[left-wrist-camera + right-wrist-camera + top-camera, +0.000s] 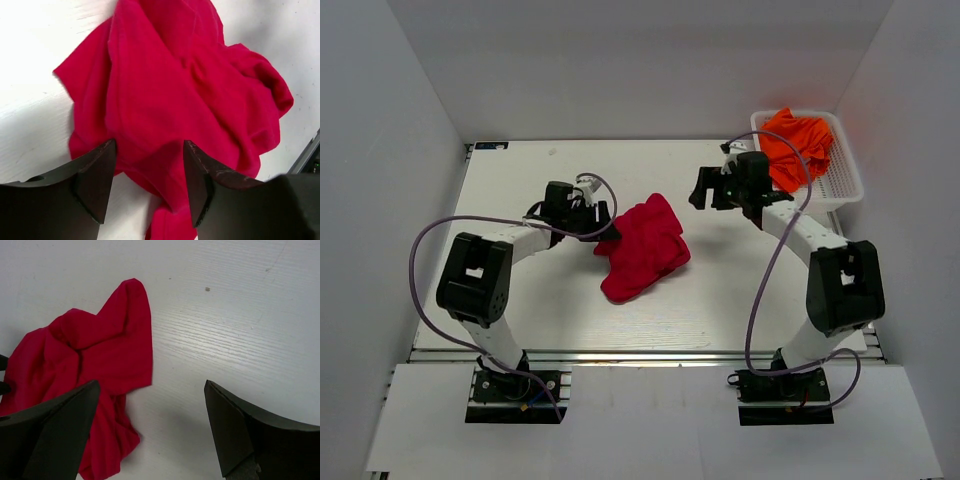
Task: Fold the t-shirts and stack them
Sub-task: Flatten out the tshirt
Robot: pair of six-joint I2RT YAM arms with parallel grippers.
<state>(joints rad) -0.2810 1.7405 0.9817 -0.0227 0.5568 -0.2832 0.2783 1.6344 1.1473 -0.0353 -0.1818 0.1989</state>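
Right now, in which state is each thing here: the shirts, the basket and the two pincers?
red t-shirt: crumpled, unfolded, lying on the table.
orange t-shirts: bunched in a heap inside the basket, unfolded.
basket: upright, at the table's far right corner, holding the orange heap.
left pincer: open, at the red t-shirt's edge.
right pincer: open, empty, above bare table beside the red t-shirt.

One crimson t-shirt (642,248), one heap of orange t-shirts (800,140), one white basket (848,186), two claws (605,224) (700,190)
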